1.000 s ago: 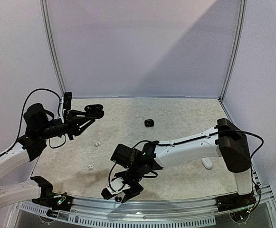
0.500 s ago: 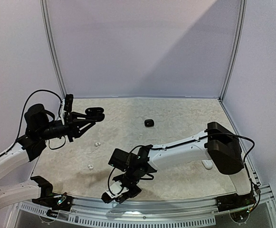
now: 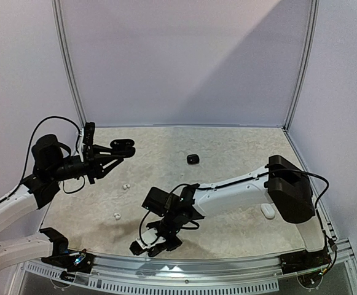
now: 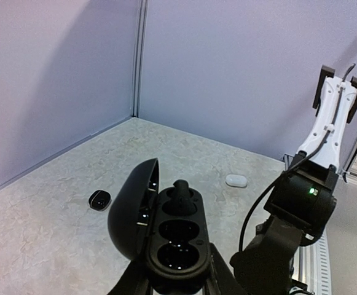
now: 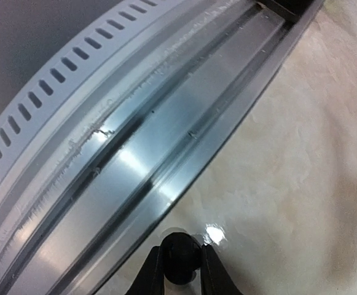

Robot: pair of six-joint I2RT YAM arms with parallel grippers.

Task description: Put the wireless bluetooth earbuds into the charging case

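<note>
At the near edge of the counter, just beside the metal rail, the right gripper holds its jaws pinched on a small black earbud, low against the surface. Off to the far left, the left gripper is raised above the counter, jaws clamped on the base of the open black charging case, whose lid tips up on the left and whose farthest socket seats a second black earbud. Two white earbuds lie loose between the arms, a small dark item sits farther back, and a white case rests near the right arm.
</note>
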